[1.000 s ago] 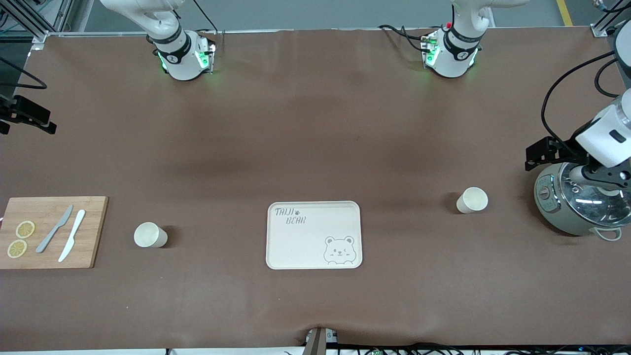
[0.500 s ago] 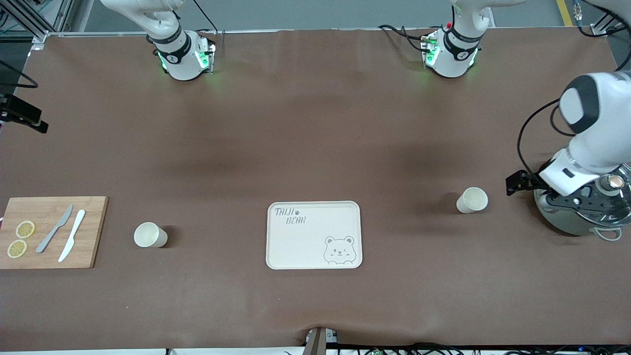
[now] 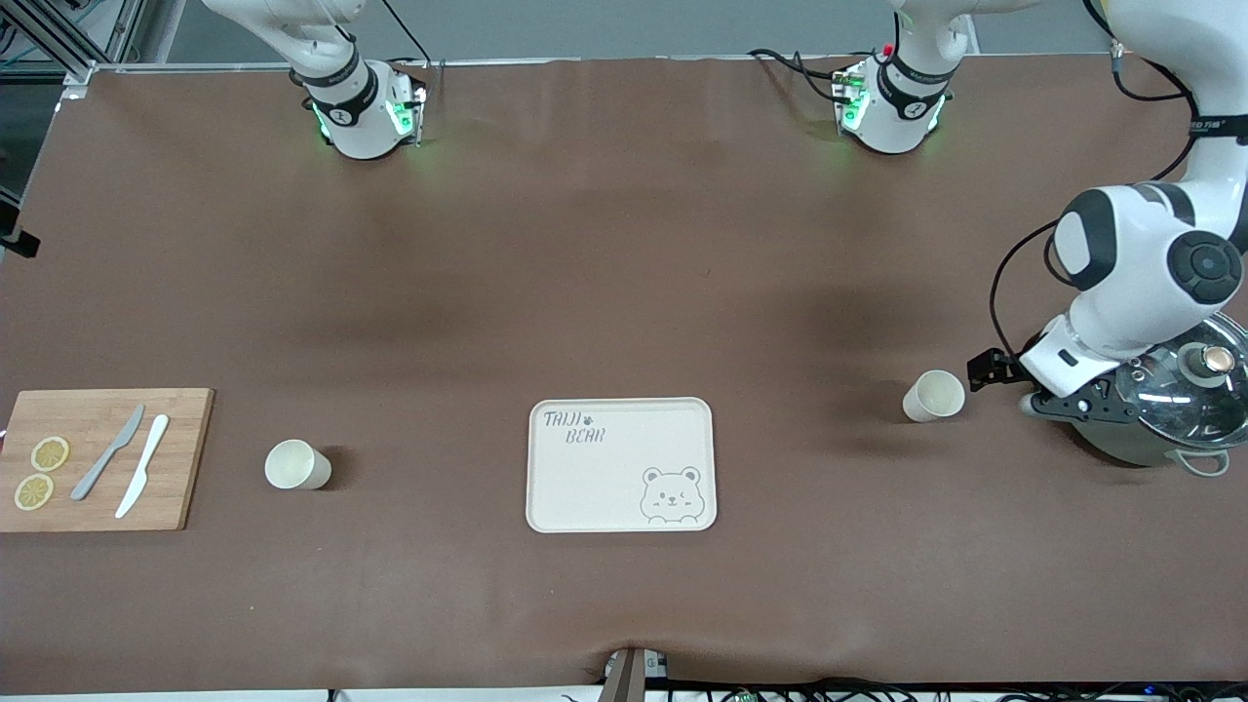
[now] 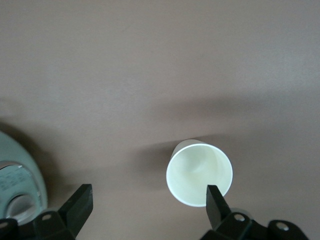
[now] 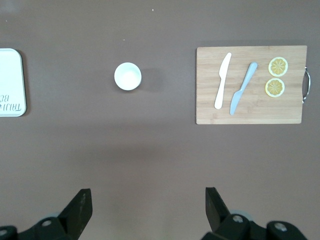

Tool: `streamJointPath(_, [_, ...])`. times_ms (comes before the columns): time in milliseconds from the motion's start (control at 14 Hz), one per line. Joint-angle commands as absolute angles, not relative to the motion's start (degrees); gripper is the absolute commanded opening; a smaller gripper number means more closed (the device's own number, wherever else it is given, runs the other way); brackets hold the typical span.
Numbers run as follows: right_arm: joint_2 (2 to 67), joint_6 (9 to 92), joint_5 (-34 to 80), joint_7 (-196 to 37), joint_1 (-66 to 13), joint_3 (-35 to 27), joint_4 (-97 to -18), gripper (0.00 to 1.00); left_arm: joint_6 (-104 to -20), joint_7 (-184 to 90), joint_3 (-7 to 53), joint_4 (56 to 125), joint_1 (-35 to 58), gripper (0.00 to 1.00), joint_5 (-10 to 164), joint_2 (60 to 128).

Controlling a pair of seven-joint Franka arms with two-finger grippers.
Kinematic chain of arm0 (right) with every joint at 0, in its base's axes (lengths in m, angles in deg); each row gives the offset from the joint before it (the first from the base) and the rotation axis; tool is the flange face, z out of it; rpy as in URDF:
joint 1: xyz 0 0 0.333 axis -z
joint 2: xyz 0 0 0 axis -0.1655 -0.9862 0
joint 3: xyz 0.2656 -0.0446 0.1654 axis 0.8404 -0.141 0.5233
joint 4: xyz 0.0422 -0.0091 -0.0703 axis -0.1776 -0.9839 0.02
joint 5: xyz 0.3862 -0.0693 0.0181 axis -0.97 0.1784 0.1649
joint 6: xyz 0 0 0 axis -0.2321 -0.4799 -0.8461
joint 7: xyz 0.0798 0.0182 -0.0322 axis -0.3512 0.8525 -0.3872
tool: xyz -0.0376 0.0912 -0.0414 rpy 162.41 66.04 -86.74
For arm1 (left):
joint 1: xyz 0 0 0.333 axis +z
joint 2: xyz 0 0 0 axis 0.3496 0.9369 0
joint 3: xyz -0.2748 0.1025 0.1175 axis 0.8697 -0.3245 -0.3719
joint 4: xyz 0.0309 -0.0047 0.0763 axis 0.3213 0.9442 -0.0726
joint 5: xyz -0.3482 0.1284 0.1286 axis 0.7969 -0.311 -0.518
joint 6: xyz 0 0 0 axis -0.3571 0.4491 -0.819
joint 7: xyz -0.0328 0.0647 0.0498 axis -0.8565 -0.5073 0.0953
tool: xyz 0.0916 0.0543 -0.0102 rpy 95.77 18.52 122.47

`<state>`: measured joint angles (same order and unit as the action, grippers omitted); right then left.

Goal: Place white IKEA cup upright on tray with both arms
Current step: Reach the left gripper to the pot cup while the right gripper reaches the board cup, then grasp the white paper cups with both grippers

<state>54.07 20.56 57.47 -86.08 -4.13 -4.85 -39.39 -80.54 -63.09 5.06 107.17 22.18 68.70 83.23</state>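
Cups: one (image 3: 296, 464) stands upright near the cutting board (image 3: 185, 458), nearest the camera, beside the tray (image 3: 621, 464); another (image 3: 934, 396) stands farther off toward my left arm's end. My left gripper (image 4: 149, 200) hovers over it, fingers apart. My right gripper (image 5: 148, 206), fingers apart, moves high over the table.

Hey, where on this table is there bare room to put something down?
The tray is bare. Open brown table lies between the tray and each cup, and between the tray and the arm bases. It is crowded on the cutting board and where the left tool, open, hangs between one cup and the pot.
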Motion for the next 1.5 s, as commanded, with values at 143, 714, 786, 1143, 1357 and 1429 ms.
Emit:
streamJointPath(143, [43.36,31.53,56.72,-87.07,-4.08,-4.02,-38.23,1.00,-85.65,-62.83,7.20,107.50,22.40,1.00,69.24,88.02])
streamJointPath(714, [29.27,42.36,55.40,-87.25,-4.78,-3.93,-37.00,1.00,-88.04,-62.74,7.30,109.87,22.75,1.00,69.24,88.91])
streamJointPath(786, [29.01,42.45,55.66,-86.98,-5.39,-4.01,-37.00,1.00,-88.04,-62.74,7.30,109.87,22.66,1.00,69.24,88.91])
streamJointPath(1143, [23.83,49.48,54.44,-87.51,-5.22,-3.93,-37.26,1.00,-90.84,-62.74,7.21,112.32,22.92,1.00,69.24,89.26])
streamJointPath(1357, [22.42,49.66,54.44,-86.89,-5.75,-3.93,-37.17,1.00,-91.37,-62.74,7.30,112.24,22.92,1.00,69.24,90.57])
streamJointPath(1429, [21.63,49.75,54.35,-86.89,-5.83,-3.93,-37.17,1.00,-91.72,-62.83,7.21,111.81,22.92,1.00,69.24,91.54])
